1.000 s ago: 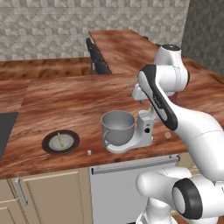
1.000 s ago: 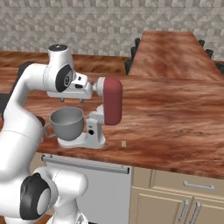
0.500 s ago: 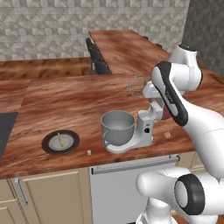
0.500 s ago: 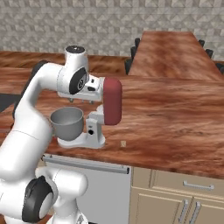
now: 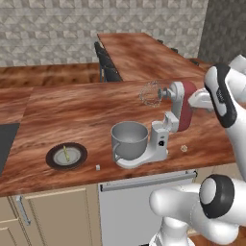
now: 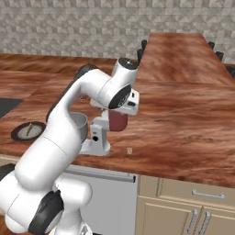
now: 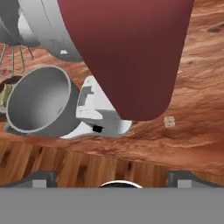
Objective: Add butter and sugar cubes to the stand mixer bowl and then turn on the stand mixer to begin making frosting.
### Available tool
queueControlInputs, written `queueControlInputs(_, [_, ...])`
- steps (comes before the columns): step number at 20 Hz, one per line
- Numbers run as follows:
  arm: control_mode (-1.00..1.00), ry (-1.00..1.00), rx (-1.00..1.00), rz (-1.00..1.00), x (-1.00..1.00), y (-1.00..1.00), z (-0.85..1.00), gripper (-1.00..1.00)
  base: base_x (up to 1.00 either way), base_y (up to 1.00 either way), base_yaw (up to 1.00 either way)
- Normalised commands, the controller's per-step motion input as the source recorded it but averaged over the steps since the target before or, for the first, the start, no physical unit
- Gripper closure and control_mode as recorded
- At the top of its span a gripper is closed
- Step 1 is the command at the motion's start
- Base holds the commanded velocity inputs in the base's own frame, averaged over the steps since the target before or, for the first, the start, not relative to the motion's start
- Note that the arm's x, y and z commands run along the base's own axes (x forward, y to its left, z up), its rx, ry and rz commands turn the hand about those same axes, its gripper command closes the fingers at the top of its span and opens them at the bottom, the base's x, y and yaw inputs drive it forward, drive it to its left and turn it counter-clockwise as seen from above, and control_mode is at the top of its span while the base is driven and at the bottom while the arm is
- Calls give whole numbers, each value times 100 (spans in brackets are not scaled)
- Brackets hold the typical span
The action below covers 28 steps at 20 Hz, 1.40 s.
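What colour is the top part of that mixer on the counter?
Dark red. The mixer's head shows best in the hand view; its base is pale grey-white.

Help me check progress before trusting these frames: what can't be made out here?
- Gripper: left base view, its fingers out of view.
- Butter on the plate: too small to judge its shape.
- Stand mixer bowl: right base view, mostly covered by the arm.
- Speckled bit on the counter: too small to identify.
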Motion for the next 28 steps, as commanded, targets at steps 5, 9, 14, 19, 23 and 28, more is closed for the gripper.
queueControlInputs(5, [-100,-8,13,12,0,-75,-53,-100,0,0,0])
queueControlInputs(9, [-100,-25,14,25,0,-33,-70,-100,0,0,0])
queueControlInputs(14, [-100,-33,13,36,11,-10,-48,-100,0,0,0])
queueControlInputs(19, [-100,-22,9,43,35,-1,-21,-100,0,0,0])
queueControlInputs(23, [-100,-11,4,38,42,0,-25,-100,0,0,0])
queueControlInputs(28, [-100,-9,0,33,17,0,-29,-100,0,0,0])
